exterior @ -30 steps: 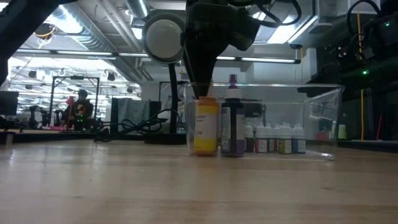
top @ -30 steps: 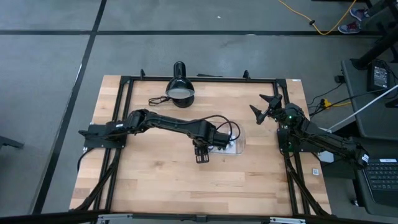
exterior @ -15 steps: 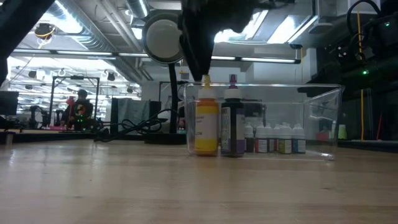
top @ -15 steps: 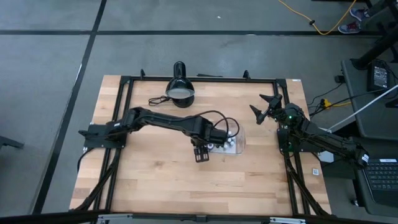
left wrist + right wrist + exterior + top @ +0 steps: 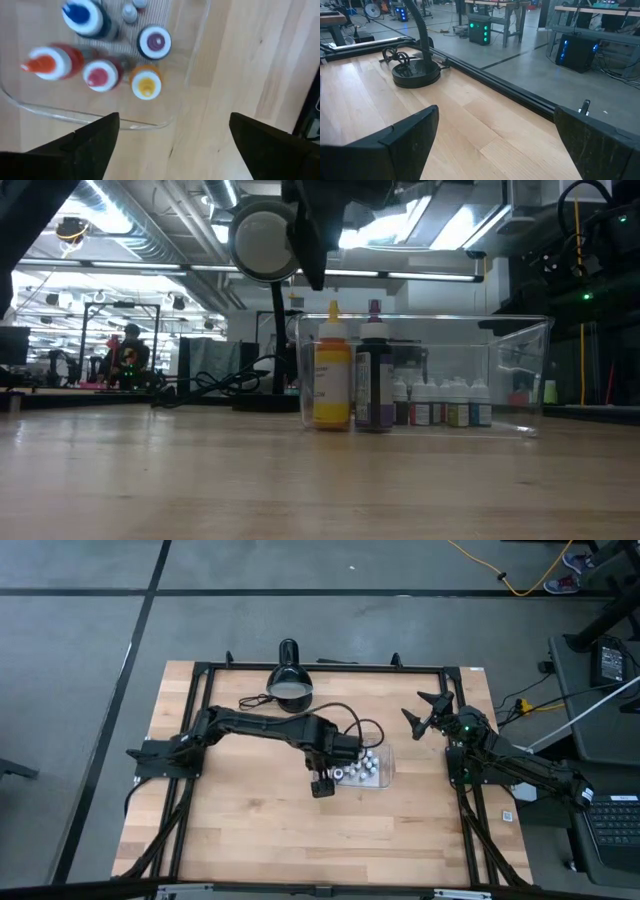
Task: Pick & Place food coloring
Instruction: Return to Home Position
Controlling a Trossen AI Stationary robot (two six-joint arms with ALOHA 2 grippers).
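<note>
A clear plastic tray (image 5: 384, 777) stands in the middle of the table and holds the food coloring bottles. At its left end stand a yellow-topped bottle (image 5: 146, 85), a red-topped one (image 5: 100, 75), an orange-topped one (image 5: 47, 62), a blue-topped one (image 5: 80, 15) and a purple-topped one (image 5: 155, 42). In the low view the yellow bottle (image 5: 332, 375) and a dark bottle (image 5: 375, 380) stand upright on the tray floor, with several small bottles (image 5: 440, 405) beside them. My left gripper (image 5: 175, 125) hangs open above the yellow bottle, pointing down, clear of it. My right gripper (image 5: 425, 712) waits open at the table's far right.
A black desk lamp (image 5: 290, 680) with its cord stands at the far edge, behind the tray; its head shows in the low view (image 5: 262, 240). Bare wood lies toward the near edge and to the left of the tray. A black frame (image 5: 200, 670) borders the table.
My left gripper has opened and let go of the yellow bottle's top. It has then risen straight up, clear of the tray. The yellow bottle stays upright on the tray floor where it was.
</note>
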